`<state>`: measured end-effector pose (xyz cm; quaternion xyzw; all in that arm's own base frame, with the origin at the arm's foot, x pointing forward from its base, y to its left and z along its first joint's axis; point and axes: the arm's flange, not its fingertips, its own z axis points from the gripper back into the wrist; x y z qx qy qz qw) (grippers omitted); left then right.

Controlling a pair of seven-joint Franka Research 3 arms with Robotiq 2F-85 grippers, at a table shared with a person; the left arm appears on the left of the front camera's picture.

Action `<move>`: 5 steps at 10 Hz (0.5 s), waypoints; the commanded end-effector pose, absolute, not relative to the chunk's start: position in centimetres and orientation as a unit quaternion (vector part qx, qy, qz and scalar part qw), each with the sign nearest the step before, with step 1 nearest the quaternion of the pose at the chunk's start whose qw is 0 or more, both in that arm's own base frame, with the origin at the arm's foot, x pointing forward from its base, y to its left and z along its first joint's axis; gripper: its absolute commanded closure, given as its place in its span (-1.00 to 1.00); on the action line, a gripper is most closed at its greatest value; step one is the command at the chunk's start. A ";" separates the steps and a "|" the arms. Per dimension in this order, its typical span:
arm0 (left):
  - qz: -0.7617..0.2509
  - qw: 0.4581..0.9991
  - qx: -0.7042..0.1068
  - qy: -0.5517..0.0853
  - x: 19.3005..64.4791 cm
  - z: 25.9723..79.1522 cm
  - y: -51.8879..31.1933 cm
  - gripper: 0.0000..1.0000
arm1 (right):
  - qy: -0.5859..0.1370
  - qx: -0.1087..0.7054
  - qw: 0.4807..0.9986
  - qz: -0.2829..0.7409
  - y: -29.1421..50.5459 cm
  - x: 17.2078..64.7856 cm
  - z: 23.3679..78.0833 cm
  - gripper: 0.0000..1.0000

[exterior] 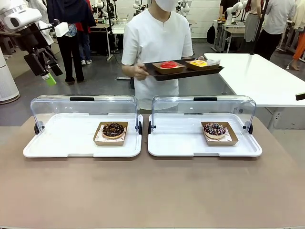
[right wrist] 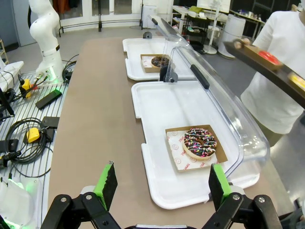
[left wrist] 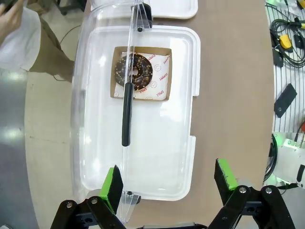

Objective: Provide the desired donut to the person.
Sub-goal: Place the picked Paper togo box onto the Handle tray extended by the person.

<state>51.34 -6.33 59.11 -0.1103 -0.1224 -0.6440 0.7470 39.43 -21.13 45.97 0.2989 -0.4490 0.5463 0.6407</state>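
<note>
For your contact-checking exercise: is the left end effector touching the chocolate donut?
Apart. The left wrist view shows the open left end effector hovering above the white tray, with the chocolate donut lying well beyond its fingertips.

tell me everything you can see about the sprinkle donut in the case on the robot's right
The chocolate-glazed ring donut with coloured sprinkles lies flat in a shallow brown cardboard tray lined with white printed paper. The tray rests on the white plastic base of the right display case, toward its right half as seen from the front. The case's clear domed lid stands swung open behind it. The donut looks whole, and nothing but its tray and paper touches it.
</note>
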 end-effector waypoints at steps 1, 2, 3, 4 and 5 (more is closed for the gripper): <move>-0.610 0.759 -0.144 -0.175 50.3 59.1 -4.3 -1.00 | -0.447 0.306 0.644 0.540 -21.0 39.4 46.1 -1.00; -0.592 0.759 -0.167 -0.215 48.7 58.9 -2.5 -1.00 | -0.447 0.306 0.644 0.540 -21.0 39.4 46.1 -1.00; -0.579 0.752 -0.192 -0.250 48.0 58.8 -0.5 -1.00 | -0.447 0.306 0.644 0.540 -21.0 39.4 46.1 -1.00; -0.562 0.745 -0.215 -0.289 47.1 57.7 1.6 -1.00 | -0.447 0.306 0.644 0.540 -21.0 39.4 46.1 -1.00; -0.543 0.733 -0.247 -0.326 46.6 55.9 3.9 -1.00 | -0.447 0.306 0.644 0.540 -21.0 39.4 46.1 -1.00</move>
